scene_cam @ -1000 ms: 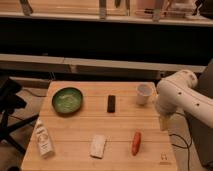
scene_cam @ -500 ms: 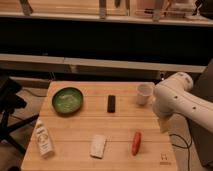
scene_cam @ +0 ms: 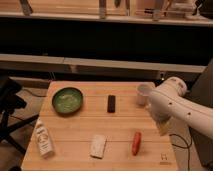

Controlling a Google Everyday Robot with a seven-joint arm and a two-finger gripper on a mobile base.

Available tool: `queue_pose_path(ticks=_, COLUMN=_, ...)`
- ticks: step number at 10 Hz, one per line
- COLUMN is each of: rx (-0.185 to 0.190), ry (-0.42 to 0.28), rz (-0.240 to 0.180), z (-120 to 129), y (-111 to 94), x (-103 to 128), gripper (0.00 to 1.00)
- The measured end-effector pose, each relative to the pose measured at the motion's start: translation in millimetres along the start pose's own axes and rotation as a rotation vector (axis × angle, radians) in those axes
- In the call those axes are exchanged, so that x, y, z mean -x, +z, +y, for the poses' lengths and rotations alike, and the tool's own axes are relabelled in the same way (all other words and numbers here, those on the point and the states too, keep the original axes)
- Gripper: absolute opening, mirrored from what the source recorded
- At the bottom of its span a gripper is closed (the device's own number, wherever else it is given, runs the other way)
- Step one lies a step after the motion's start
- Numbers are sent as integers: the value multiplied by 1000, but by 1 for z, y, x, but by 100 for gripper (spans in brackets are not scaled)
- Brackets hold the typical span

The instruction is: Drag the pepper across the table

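Right now the pincer (scene_cam: 162,127) is hanging at the end of the white arm, over the right-hand edge of the worktop (scene_cam: 120,125). Its jaws are standing wide apart and are holding nothing. The pepper (scene_cam: 136,143) is lying flat on the wood near the pincer. It is lying off to the pincer's side, towards the worktop's middle and somewhat closer to the front edge, and the two are not touching.

Several things are looking risky from here. The pepper is slender and rounded, so a pincer coming down off-centre is likely to roll it aside rather than pin it. Too light a press is likely to let it slip free partway through the drag. A white packet (scene_cam: 98,146) is lying beyond the pepper on the side away from the pincer, so a drag that way is inviting a bump. A white cup (scene_cam: 144,94) is standing farther back than the pincer, close against the arm, and a careless swing could tip it.

The pepper's long axis is running front to back, its far end leaning slightly towards the pincer. I cannot tell which end is the tapered one.
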Motion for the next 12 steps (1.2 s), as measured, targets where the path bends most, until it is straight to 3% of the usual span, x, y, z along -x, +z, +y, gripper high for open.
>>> queue_pose_path(ticks=2, rx=1, ry=-80, rz=12, z=-1, y=5, x=12, gripper=80)
queue_pose_path(ticks=6, rx=5, ry=-135, rz=26, z=-1, y=10, x=20, gripper=80)
queue_pose_path(ticks=8, rx=9, ry=-213, rz=28, z=1, y=16, x=26, gripper=80)
queue_pose_path(ticks=12, rx=3, ry=-278, rz=38, z=3, y=21, x=35, gripper=80)
